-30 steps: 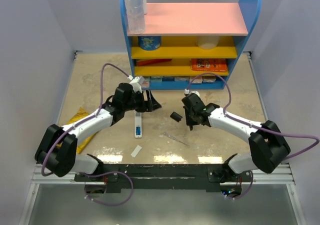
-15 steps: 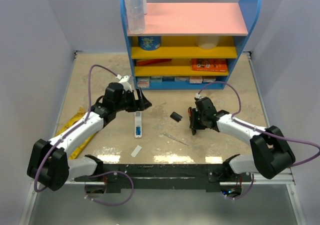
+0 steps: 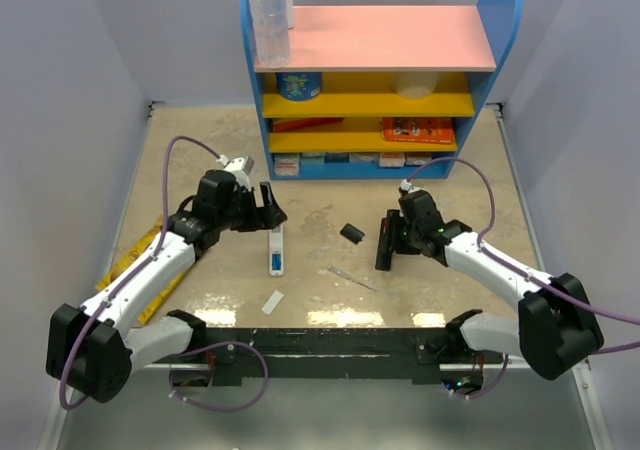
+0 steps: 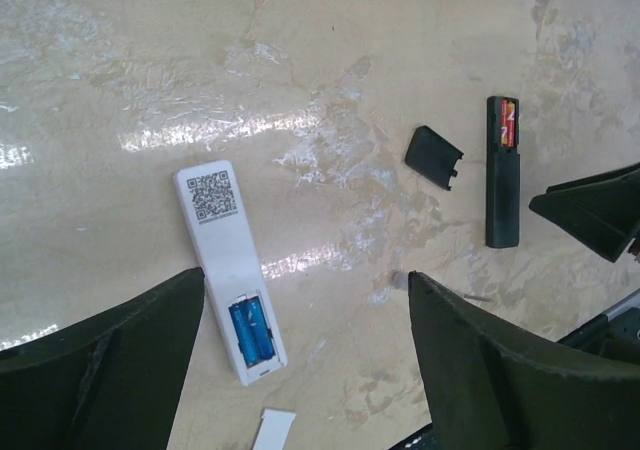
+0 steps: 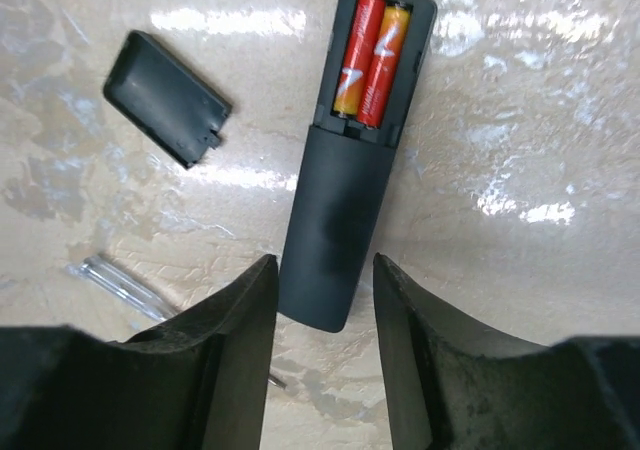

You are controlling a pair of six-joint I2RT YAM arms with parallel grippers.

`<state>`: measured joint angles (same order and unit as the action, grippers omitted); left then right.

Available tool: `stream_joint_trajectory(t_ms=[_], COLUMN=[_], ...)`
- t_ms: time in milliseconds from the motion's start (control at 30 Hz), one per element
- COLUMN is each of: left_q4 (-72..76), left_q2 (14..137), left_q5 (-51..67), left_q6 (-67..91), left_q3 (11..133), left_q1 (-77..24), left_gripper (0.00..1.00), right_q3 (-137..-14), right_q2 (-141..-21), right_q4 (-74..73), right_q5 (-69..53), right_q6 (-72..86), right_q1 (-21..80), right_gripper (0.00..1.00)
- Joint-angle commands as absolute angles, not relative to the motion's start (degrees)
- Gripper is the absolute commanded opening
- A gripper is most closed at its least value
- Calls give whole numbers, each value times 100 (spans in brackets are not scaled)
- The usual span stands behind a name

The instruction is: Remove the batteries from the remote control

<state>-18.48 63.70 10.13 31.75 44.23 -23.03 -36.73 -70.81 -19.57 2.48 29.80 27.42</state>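
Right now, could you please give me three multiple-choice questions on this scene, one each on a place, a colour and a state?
1. Where does the black cover lie?
A. On the shelf
B. Flat on the table
C. On the floor

2. What colour are the batteries in the white remote?
A. Blue
B. Red
C. Green

3. How is the battery bay of the black remote?
A. Closed by its cover
B. Open, with two batteries inside
C. Open and empty

Answers:
1 B, the cover lies on the table beside the black remote, apart from it.
2 A, two blue batteries show in the uncovered end of the white remote.
3 B, two red batteries sit side by side in the uncovered bay.
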Motion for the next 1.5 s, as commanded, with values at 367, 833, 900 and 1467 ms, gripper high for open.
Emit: stream_joint_trajectory(t_ms=[367, 833, 900, 1467], left_q4=[-2479, -2443, -2443, -2312], left_q2=[6205, 6231, 6223, 5845], left_q5=[1150, 1266, 1257, 1371], left_q6=[2329, 2259, 2259, 2259], left_q3=[4500, 4447, 4447, 4359], left_q1=[-1828, -1811, -1811, -1802], left_gripper=[88, 88, 88, 87], right_q3=[-4605, -5036, -5080, -5194], right_q2=[-7416, -8805, -8920, -8939], right_q4=[-1724, -1354, -1336, -1441], right_q5=[88, 272, 316, 975], right_q6=[2039, 1793, 1776, 2082], right_q1=[4165, 5334, 5379, 5581], right_gripper=[41, 40, 40, 1])
